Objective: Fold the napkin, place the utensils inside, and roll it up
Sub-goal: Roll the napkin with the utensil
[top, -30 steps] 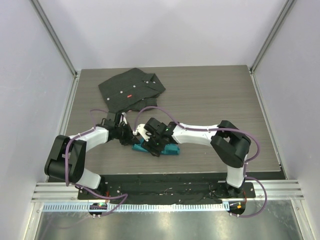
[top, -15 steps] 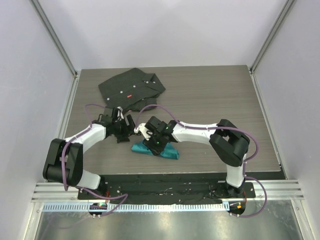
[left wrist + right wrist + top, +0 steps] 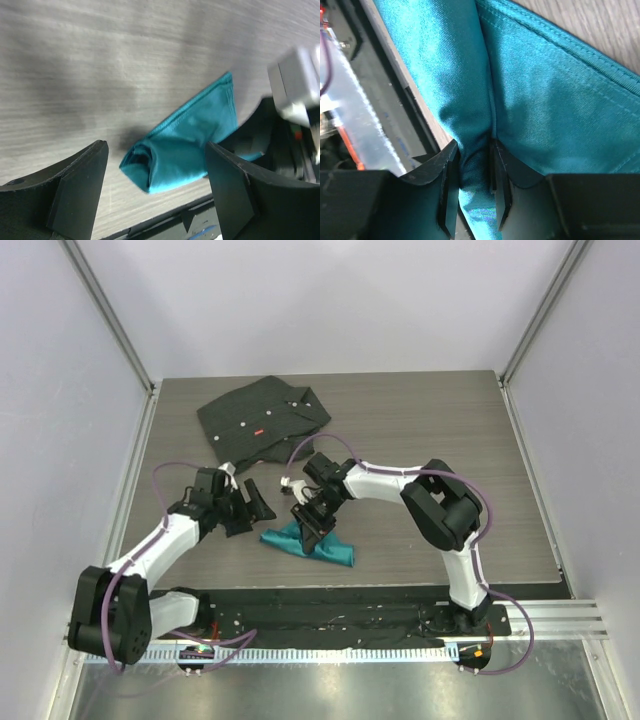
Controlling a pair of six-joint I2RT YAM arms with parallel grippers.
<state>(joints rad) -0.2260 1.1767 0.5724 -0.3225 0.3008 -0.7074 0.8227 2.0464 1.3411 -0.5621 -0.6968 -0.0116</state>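
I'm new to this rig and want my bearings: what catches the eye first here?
The shiny teal cloth napkin, folded into a wedge near the front edge of the grey wood-grain table, stands out; the right gripper is shut on a ridge of it. The left gripper hangs open just left of it, not touching. A black buttoned shirt lies at the table's far left.

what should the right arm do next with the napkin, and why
Probably roll onward: the right gripper is shut on a fold of the napkin, which looks only partly rolled, while the left gripper is open and clear of it.
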